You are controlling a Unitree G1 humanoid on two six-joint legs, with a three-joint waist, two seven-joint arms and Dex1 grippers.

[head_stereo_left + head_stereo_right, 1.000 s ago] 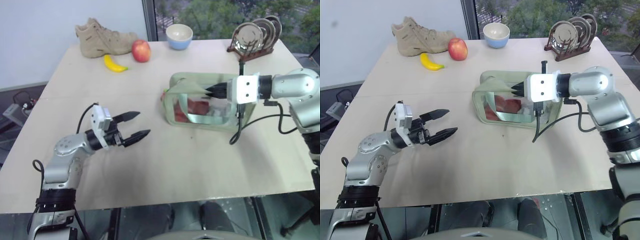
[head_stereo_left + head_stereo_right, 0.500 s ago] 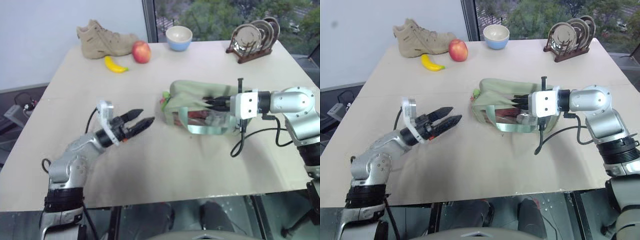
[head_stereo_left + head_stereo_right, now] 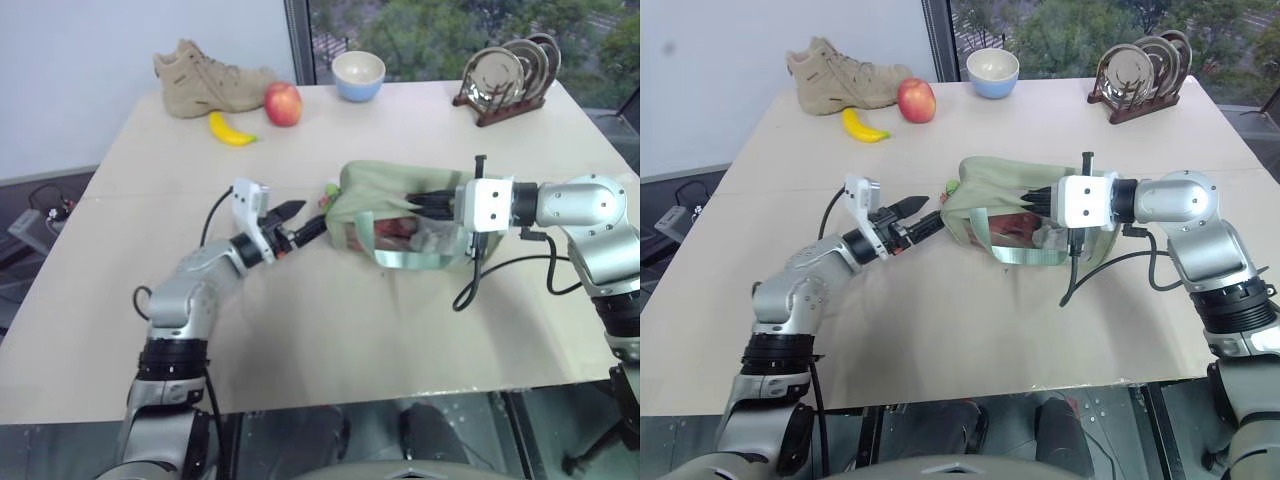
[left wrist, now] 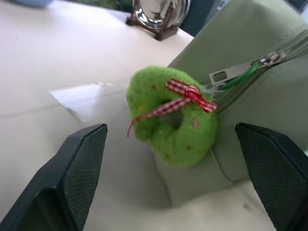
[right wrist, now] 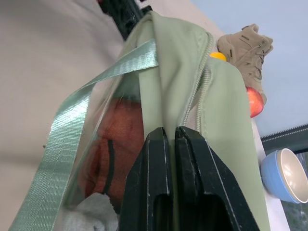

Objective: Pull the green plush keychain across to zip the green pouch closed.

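One green pouch [image 3: 395, 190], one green plush keychain [image 4: 172, 117], perhaps several plates [image 3: 510, 65]

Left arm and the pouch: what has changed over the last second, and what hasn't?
The left gripper has reached in to the green plush keychain, jaws open on either side of it, not gripping. The green pouch still stands upright. The right gripper stays pinched on its fabric.

The left claw [image 3: 303, 224] is held level with its fingers spread apart. The right claw [image 3: 428, 203] is extended toward it, its fingers [image 5: 169, 168] pressed together.
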